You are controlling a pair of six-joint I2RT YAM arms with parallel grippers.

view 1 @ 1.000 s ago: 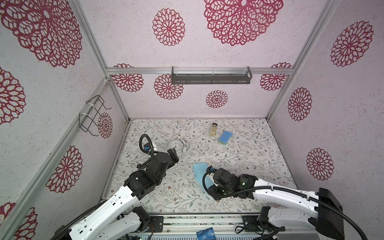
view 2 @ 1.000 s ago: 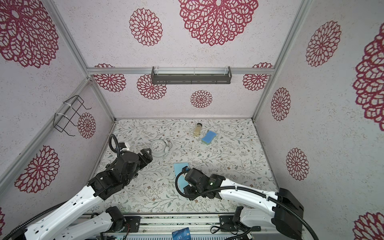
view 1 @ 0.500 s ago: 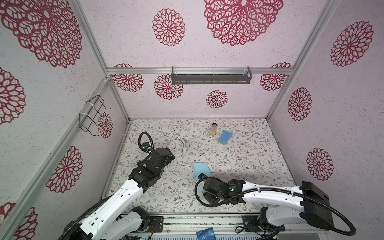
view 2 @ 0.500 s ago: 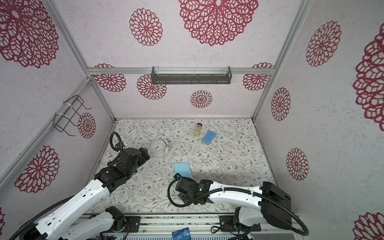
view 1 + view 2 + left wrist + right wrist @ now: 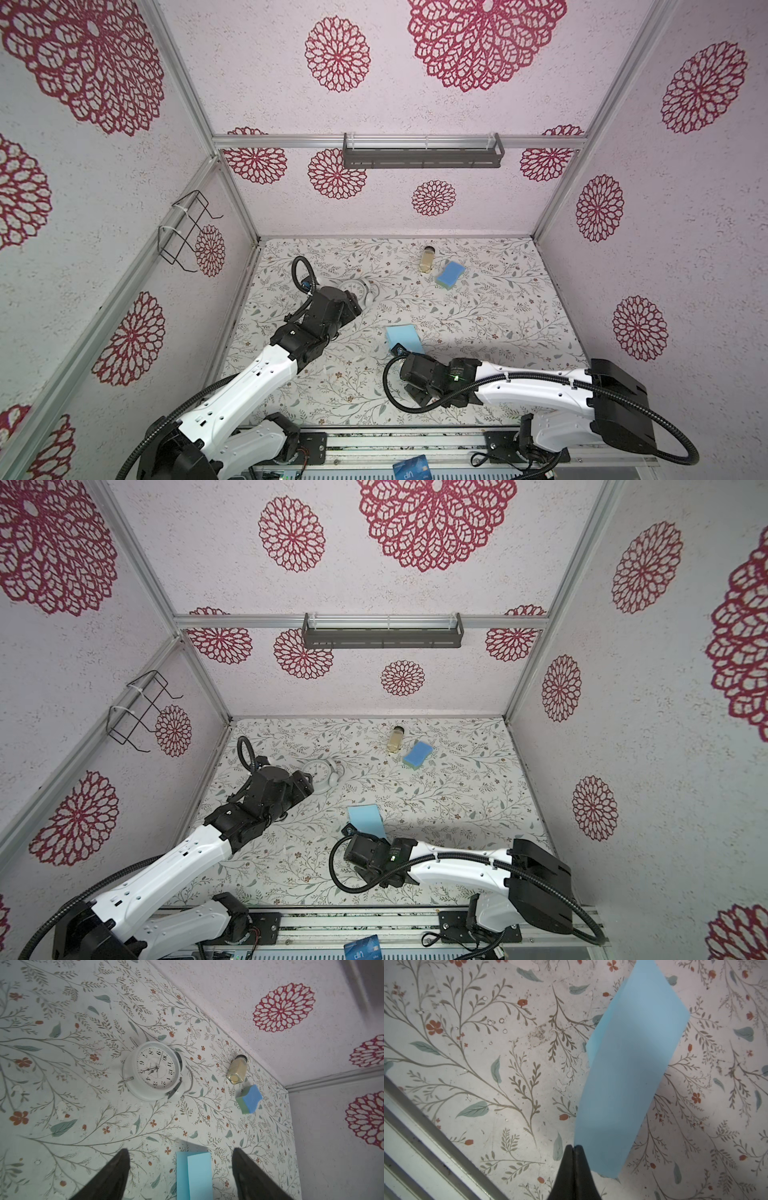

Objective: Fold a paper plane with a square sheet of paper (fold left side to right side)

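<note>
Paper [image 5: 402,337] lies folded in half lengthwise near the middle of the worktop's [image 5: 498,324] front edge. It is a light blue strip with its long sides running front to back. The left wrist view shows the top layer not quite covering the lower one, so a narrow band of the lower layer shows along one long side.

The right gripper [image 5: 573,1147] is at the paper's front end, low over the worktop. Its jaws are pressed together, and the paper's edge runs straight into the seam between them, so it looks pinched at that corner.

The left gripper [image 5: 180,1150] hangs above the worktop towards the left edge with its jaws well apart and nothing between them. It is just in front of a white clock [image 5: 153,1070] lying face up.

Towards the back edge, a small jar [image 5: 428,259] and a blue sponge [image 5: 450,274] sit just beside each other, well apart from the paper. A dark blue card [image 5: 411,467] rests on the rail off the front edge.
</note>
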